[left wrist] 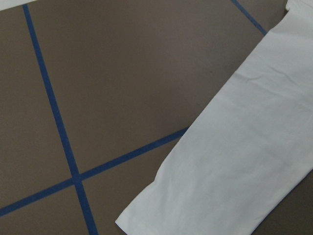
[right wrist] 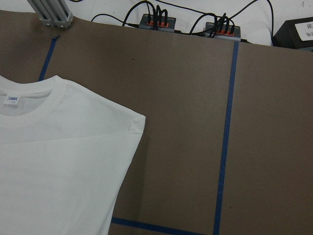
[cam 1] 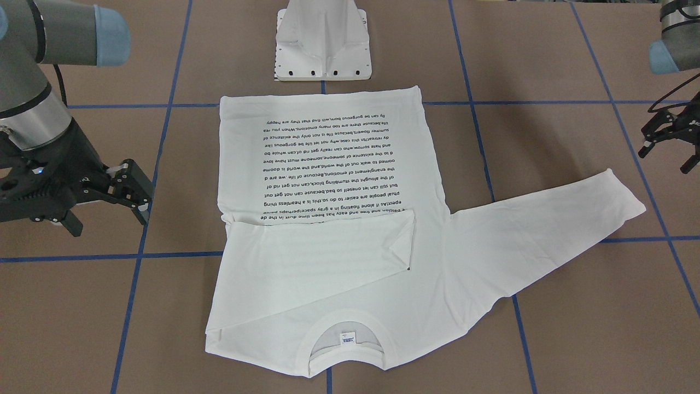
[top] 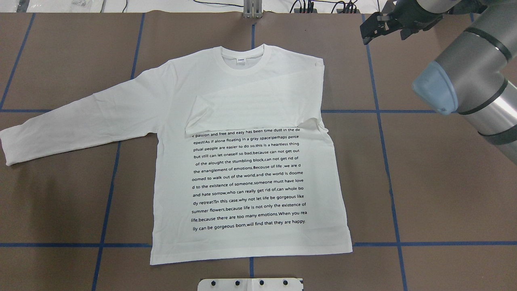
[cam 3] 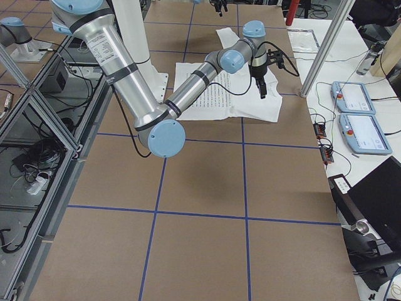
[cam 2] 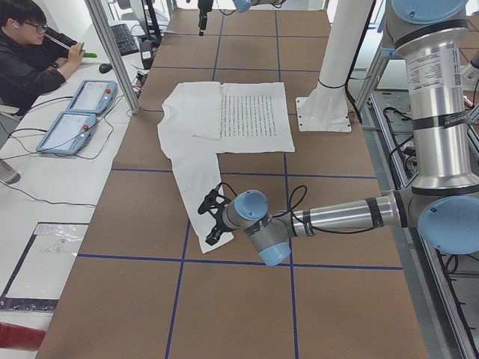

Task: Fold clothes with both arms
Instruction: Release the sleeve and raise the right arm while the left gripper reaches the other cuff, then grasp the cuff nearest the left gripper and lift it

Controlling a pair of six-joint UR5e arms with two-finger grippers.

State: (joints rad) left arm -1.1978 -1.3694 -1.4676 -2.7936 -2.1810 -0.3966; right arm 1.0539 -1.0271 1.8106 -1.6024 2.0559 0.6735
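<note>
One white long-sleeved shirt [top: 250,178] is lying flat and face-up in the middle of the counter [top: 444,182]. Its ribbed collar [top: 242,60] is pointing away from the robot, and its hem is lying near the white pedestal base [cam 1: 322,49]. The sleeve on the robot's right [top: 258,109] is lying folded across the chest, covering the top of the black text block. The other sleeve [top: 80,121] is stretching out flat toward the robot's left.

The cotton is looking light, soft and limp, so it will probably be sagging and creasing when lifted. The cuff [left wrist: 161,215] of the outstretched sleeve is offering the best hold, pinched at its edge.

The left hand [cam 1: 668,148] is hovering near that cuff, fingers spread and gripping nothing. The right hand [cam 1: 109,216] is hanging off the folded side, likewise spread and empty. No container is showing in any view.
</note>
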